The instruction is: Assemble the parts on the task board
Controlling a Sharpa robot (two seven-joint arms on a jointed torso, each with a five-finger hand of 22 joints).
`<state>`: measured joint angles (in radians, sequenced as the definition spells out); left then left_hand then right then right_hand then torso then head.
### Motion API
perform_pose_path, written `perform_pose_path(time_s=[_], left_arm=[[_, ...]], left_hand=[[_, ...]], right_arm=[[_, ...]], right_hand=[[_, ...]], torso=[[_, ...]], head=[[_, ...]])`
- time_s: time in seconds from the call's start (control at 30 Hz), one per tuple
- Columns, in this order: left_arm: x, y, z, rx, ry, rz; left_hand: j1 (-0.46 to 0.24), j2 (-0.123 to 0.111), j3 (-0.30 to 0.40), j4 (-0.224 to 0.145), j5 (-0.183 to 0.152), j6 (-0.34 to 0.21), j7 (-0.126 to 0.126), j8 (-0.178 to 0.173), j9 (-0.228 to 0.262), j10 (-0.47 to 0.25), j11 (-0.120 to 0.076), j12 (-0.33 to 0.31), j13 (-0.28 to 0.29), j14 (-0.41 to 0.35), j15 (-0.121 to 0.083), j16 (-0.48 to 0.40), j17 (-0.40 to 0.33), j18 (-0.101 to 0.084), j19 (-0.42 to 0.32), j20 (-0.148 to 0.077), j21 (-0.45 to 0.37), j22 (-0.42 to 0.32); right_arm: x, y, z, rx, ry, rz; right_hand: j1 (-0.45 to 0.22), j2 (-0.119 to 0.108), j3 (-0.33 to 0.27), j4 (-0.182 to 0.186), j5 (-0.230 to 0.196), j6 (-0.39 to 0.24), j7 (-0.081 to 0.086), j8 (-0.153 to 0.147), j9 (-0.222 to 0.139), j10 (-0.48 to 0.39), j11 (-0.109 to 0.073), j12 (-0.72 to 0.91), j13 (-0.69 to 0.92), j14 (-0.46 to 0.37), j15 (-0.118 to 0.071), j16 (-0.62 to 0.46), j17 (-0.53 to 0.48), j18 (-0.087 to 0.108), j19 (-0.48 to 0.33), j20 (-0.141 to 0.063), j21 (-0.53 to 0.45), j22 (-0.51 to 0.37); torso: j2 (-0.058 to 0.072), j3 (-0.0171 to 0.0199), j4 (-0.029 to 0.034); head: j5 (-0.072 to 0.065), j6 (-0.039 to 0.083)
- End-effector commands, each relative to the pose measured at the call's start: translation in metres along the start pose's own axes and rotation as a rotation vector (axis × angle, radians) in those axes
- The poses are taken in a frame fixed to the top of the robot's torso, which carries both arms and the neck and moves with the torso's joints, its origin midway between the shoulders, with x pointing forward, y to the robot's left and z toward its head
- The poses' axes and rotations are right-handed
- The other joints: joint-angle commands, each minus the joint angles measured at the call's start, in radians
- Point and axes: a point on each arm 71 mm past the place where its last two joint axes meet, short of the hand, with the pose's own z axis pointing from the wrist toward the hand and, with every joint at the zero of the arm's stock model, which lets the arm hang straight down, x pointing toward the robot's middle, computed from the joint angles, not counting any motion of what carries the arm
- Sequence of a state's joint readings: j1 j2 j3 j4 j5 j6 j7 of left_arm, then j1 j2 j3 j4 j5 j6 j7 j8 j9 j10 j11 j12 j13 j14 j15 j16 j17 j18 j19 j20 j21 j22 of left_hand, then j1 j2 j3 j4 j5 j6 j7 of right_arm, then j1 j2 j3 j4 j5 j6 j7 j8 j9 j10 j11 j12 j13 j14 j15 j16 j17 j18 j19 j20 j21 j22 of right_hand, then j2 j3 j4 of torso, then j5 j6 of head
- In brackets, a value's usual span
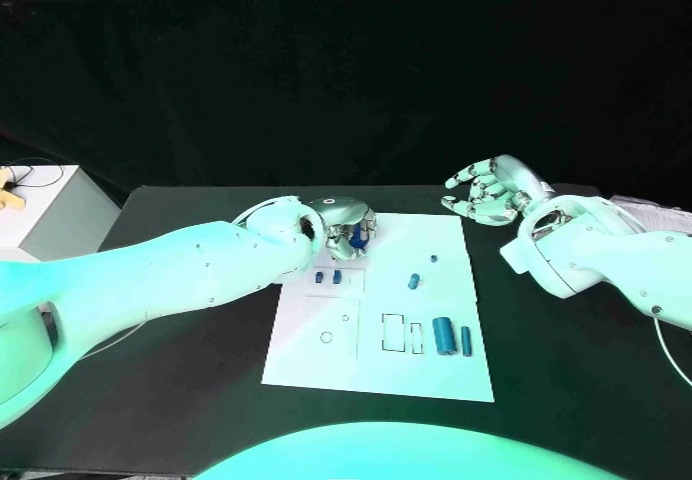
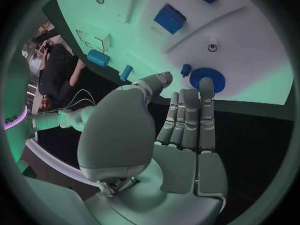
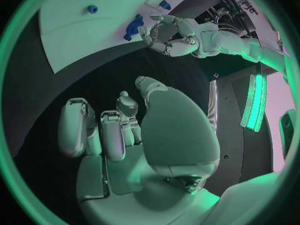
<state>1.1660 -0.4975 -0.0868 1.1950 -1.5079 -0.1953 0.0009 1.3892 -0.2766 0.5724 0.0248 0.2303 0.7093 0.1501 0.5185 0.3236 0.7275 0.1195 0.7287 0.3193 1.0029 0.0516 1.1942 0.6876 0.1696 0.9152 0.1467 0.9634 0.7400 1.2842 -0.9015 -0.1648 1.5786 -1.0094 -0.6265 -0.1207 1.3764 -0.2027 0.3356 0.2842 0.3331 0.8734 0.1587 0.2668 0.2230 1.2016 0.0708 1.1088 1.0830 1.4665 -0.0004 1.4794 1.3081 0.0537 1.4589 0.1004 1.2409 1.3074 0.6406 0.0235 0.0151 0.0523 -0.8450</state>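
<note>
The robot's left hand [image 1: 343, 226], fingers extended and empty, hovers over a round blue toothed gear [image 2: 207, 79] near the white task board's [image 1: 378, 370] far edge; a careless descent could knock it aside. The right hand [image 1: 490, 192] waits curled, empty, above the black counter [image 1: 577, 380].

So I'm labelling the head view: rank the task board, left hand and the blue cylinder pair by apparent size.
1. Task board, by far the largest.
2. Left hand.
3. Blue cylinder pair, though close to the hand in apparent size.
</note>
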Motion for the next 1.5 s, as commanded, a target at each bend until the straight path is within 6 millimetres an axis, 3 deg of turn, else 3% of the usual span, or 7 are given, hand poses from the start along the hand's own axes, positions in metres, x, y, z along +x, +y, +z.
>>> perform_pose_path(time_s=[0.03, 0.8, 1.03, 1.5], left_arm=[[0.005, -0.0013, 0.0026, -0.007, 0.066, 0.07], [0.009, 0.0006, 0.0118, -0.074, 0.098, 0.114], [0.011, -0.0015, 0.0105, -0.06, 0.121, 0.111], [0.0139, -0.0059, 0.0068, -0.03, 0.149, 0.092]], left_hand=[[-0.005, -0.005, -0.002, -0.004, -0.001, 0.017, -0.006, -0.004, -0.006, 0.0, -0.004, 0.007, -0.003, 0.004, -0.003, 0.011, -0.002, 0.014, 0.004, -0.001, 0.005, 0.003], [-0.009, 0.006, 0.031, -0.009, -0.005, 0.087, -0.013, -0.032, -0.046, 0.0, -0.006, 0.03, -0.034, 0.047, -0.005, 0.095, 0.037, 0.015, 0.013, -0.004, 0.038, 0.028], [-0.008, 0.017, 0.065, -0.014, -0.007, 0.143, -0.023, -0.046, -0.06, 0.045, -0.02, 0.024, -0.063, 0.084, -0.017, 0.136, 0.063, 0.015, 0.016, -0.012, 0.065, 0.048], [-0.015, 0.022, 0.096, -0.029, -0.009, 0.186, -0.026, -0.098, -0.077, 0.116, -0.034, -0.036, -0.125, 0.107, -0.029, 0.169, 0.064, 0.015, 0.009, -0.023, 0.092, 0.073]], right_arm=[[0.0009, 0.0022, -0.0003, -0.017, 0.004, -0.001], [0.0027, 0.0047, -0.0008, -0.023, 0.013, 0.0], [0.003, 0.0051, -0.0009, -0.024, 0.014, 0.0], [0.0033, 0.0057, -0.0012, -0.026, 0.016, 0.0]], right_hand=[[-0.005, -0.005, 0.005, 0.001, 0.005, -0.006, 0.001, 0.002, -0.001, -0.004, 0.001, -0.002, 0.003, 0.06, -0.005, -0.003, 0.106, 0.014, -0.003, -0.004, 0.002, 0.098], [-0.006, -0.005, 0.007, 0.001, 0.006, -0.006, 0.001, 0.003, -0.001, -0.002, 0.0, -0.003, 0.001, 0.06, -0.005, -0.003, 0.106, 0.013, -0.003, -0.004, 0.002, 0.098], [-0.006, -0.005, 0.007, 0.001, 0.006, -0.006, 0.001, 0.003, -0.001, -0.002, 0.0, -0.003, 0.001, 0.06, -0.005, -0.003, 0.106, 0.013, -0.003, -0.004, 0.002, 0.098], [-0.006, -0.005, 0.007, 0.001, 0.006, -0.006, 0.001, 0.003, -0.001, -0.002, 0.0, -0.003, 0.001, 0.06, -0.005, -0.003, 0.106, 0.013, -0.003, -0.004, 0.002, 0.098]], torso=[[0.001, -0.0006, -0.0019], [0.0, -0.0011, -0.0003], [0.0, -0.0014, -0.0004], [0.0, -0.0014, -0.0002]], head=[[-0.003, 0.0], [-0.009, -0.012], [-0.007, -0.015], [-0.008, -0.014]])
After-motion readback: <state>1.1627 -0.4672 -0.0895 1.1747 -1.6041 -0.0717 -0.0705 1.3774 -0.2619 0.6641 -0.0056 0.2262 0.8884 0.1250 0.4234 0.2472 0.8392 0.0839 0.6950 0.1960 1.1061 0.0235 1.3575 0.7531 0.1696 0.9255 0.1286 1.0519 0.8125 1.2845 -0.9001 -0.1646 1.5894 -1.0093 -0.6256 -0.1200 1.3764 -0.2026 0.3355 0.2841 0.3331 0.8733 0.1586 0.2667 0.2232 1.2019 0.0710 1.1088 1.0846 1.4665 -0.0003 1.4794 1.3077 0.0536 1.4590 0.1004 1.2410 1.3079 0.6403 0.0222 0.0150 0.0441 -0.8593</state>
